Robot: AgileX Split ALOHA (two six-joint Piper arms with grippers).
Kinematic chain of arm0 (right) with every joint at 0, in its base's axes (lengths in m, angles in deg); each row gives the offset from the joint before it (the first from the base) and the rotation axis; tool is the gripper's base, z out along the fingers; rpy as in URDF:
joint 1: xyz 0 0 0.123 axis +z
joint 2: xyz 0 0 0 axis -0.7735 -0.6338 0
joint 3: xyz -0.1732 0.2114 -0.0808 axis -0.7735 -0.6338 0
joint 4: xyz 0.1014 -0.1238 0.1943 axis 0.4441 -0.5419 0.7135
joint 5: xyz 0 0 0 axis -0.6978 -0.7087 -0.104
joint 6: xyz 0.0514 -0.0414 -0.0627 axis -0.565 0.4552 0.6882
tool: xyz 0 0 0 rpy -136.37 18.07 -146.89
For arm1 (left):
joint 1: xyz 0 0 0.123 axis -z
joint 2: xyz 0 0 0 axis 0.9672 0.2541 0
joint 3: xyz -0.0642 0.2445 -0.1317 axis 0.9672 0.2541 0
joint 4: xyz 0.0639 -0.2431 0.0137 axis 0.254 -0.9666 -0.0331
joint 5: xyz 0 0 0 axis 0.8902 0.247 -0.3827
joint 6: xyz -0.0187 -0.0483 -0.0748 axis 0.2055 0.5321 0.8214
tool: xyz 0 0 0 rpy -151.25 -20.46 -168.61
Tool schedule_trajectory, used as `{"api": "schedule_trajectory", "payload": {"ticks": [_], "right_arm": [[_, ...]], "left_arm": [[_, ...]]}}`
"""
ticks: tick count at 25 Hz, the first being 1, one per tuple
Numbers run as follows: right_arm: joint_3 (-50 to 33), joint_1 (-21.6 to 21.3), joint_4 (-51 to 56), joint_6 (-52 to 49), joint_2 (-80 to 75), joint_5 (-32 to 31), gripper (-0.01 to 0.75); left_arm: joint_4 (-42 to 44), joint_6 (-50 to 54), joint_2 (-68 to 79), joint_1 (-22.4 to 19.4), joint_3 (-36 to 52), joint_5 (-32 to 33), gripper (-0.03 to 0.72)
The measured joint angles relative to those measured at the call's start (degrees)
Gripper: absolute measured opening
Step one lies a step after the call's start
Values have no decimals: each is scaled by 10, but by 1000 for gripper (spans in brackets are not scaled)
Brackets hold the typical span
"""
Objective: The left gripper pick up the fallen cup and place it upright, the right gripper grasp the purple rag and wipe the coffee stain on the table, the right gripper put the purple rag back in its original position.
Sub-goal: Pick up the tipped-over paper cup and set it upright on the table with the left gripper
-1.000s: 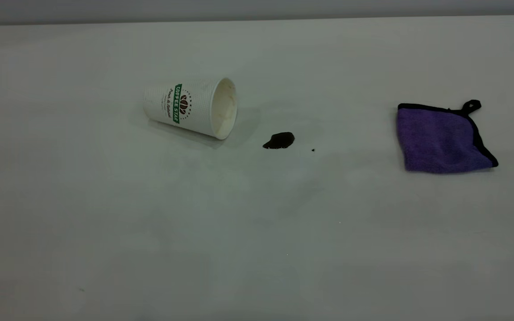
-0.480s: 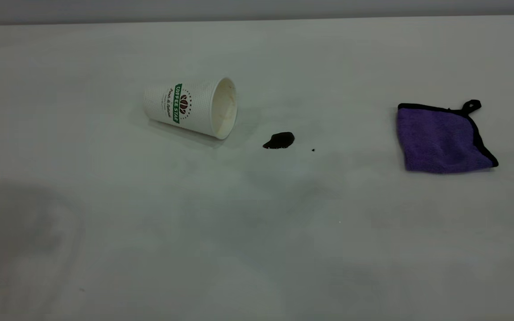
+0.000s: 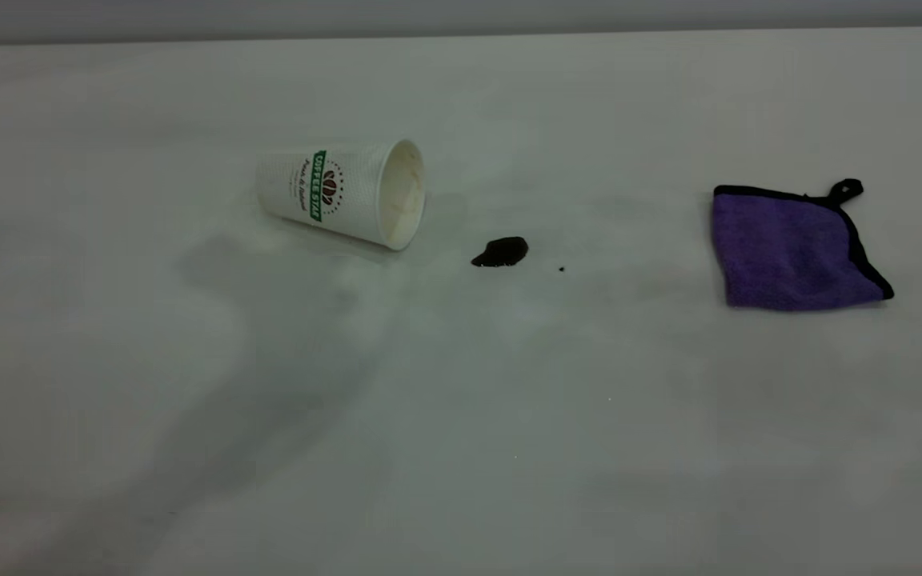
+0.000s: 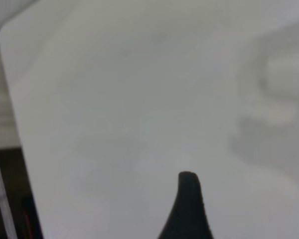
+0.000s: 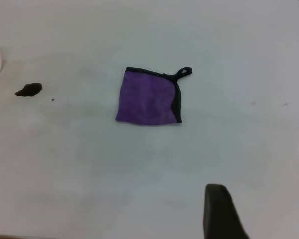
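While the paper coffee cup [image 3: 341, 192] lies on its side on the desk [image 3: 461, 448], the left tool [image 4: 189, 209] should come down over its ribbed wall. Both tools are spread, the right one only partly. Right of it sit the coffee stain [image 3: 500, 252], then the purple rag [image 3: 793, 252].

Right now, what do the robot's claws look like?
Little shows. Of the left claw, only a black, tapered, round-tipped part. The right claw has a similar matte black finger, a second barely at the picture's edge. No cables or markings visible.
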Motion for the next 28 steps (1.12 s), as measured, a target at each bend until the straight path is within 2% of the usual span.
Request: {"api": "schedule_trajectory", "payload": {"ticks": [5, 12, 17, 25, 28], "right_arm": [[0, 0, 0, 0, 0, 0, 437], [0, 0, 0, 0, 0, 0, 437], [0, 0, 0, 0, 0, 0, 437], [0, 0, 0, 0, 0, 0, 437], [0, 0, 0, 0, 0, 0, 437]], "left_arm": [[26, 14, 157, 45, -137, 42, 698], [42, -1, 297, 56, -259, 48, 694], [53, -13, 357, 56, -300, 48, 685], [69, -15, 396, 53, -305, 48, 670], [77, -14, 403, 45, -306, 63, 633]]}}
